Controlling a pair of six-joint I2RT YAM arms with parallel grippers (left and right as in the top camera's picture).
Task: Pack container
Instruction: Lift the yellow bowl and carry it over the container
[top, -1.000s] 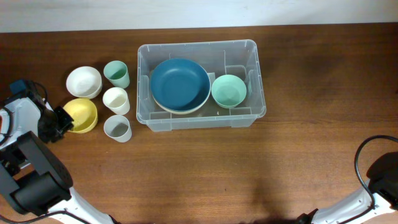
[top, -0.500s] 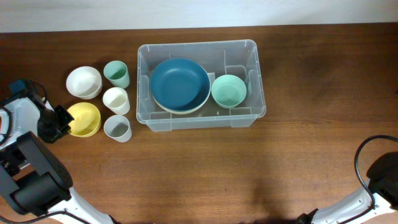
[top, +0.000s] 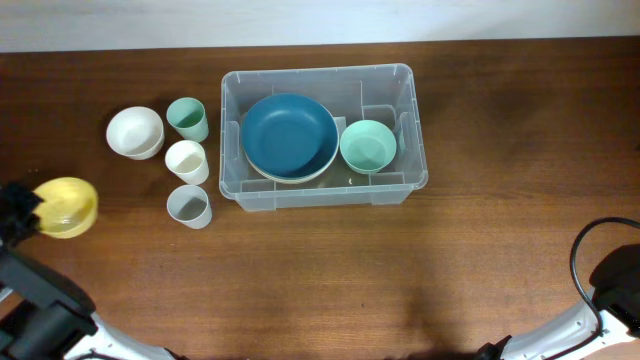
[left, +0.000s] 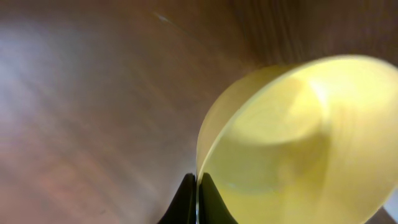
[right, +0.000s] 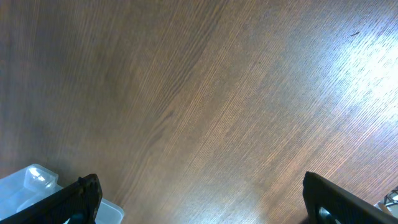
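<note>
Partly done: the container (top: 320, 73) on the counter (top: 480, 250) holds a blue bowl (top: 290, 135) and a green bowl (top: 368, 146). The left gripper (left: 196, 199) clamps the yellow bowl (top: 66, 207) by its rim and the right gripper (right: 211, 205) gapes empty; a white bowl (top: 135, 132) and three cups (top: 187, 161) sit outside.

Rim of yellow bowl (left: 298, 143) btwn tight dark fingers (left: 181, 208) at btm edge, blurred wood table (left: 81, 93) behind.

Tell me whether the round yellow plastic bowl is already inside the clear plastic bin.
No, the round yellow plastic bowl is pinched by its rim in the left claw, well to the left of the clear rectangular plastic bin.
</note>
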